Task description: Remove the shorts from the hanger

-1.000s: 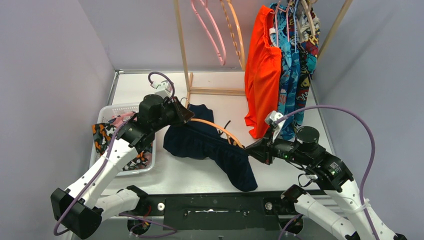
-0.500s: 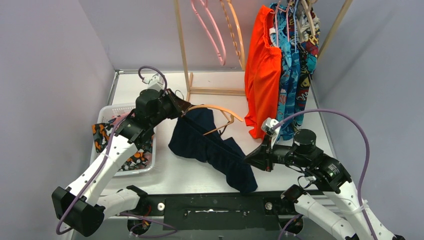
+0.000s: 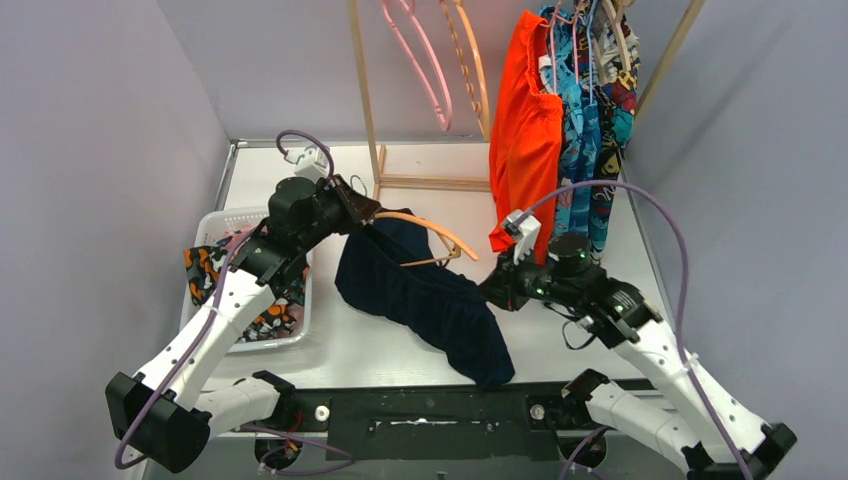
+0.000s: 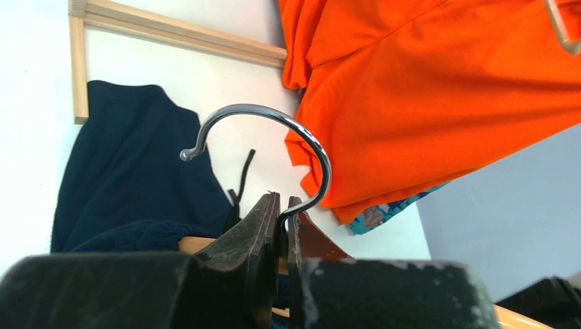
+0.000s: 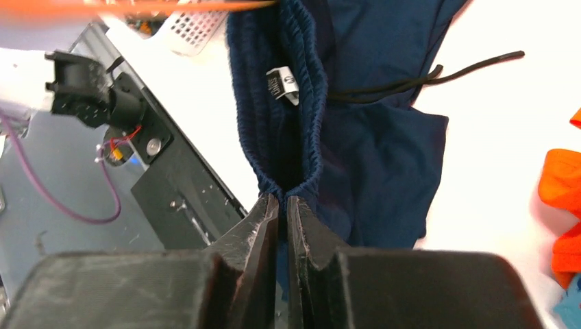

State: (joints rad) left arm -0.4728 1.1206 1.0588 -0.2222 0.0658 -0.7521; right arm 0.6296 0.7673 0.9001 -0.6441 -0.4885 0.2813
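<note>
Your left gripper (image 3: pixel 362 212) has its fingers pressed together on the hanger (image 3: pixel 432 224), pinching it right at the foot of the metal hook (image 4: pixel 274 114). The hook curls up above the jaws in the left wrist view. Your right gripper (image 3: pixel 490 295) is closed too, nipping the gathered waistband (image 5: pixel 308 103) of the navy shorts (image 3: pixel 420 295) at its fold.

The navy shorts lie on the table (image 3: pixel 420 165) between your two arms. Their upper end is bunched under the hanger's orange arm by the left gripper, and the rest trails toward the near edge. A white label (image 5: pixel 282 83) shows inside the waistband, and a black drawstring (image 5: pixel 425 77) lies across the fabric and onto the table.

To your left, a white basket (image 3: pixel 235 217) holds black printed shorts (image 3: pixel 205 275) spilling over its side. On the wooden rack (image 3: pixel 362 90) behind, the orange-red shorts (image 3: pixel 525 140) hang beside a teal pair (image 3: pixel 578 130), with a bare pink hanger (image 3: pixel 420 60) further left.
</note>
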